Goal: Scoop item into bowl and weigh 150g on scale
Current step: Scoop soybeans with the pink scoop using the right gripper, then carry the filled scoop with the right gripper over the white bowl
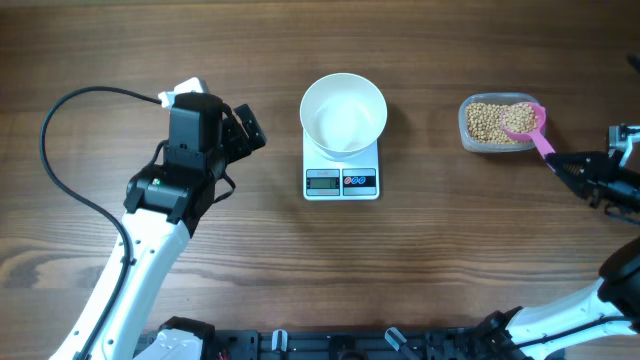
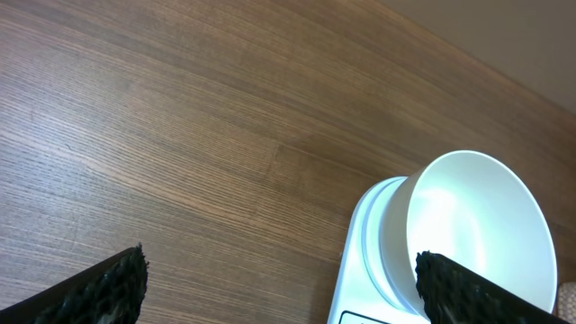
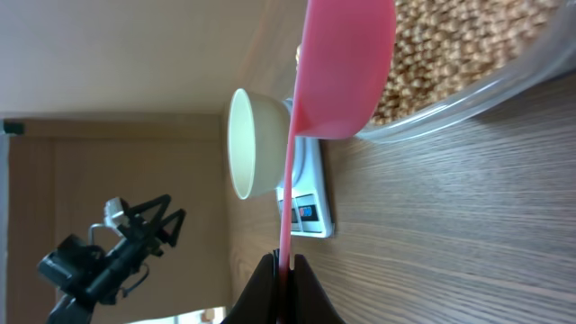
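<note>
bowl (image 1: pixel 343 113) on scale (image 1: pixel 341 182) empty, nothing weighed yet. Right fingers (image 3: pixel 261 292) clamped on scoop (image 1: pixel 527 122), in tub (image 1: pixel 480 125), centre-right. Left fingers (image 2: pixel 108 286) apart, idle.

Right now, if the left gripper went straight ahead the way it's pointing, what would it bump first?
Probably the white bowl on the scale. The open left gripper points toward it across bare table, but its height is hard to judge.
</note>
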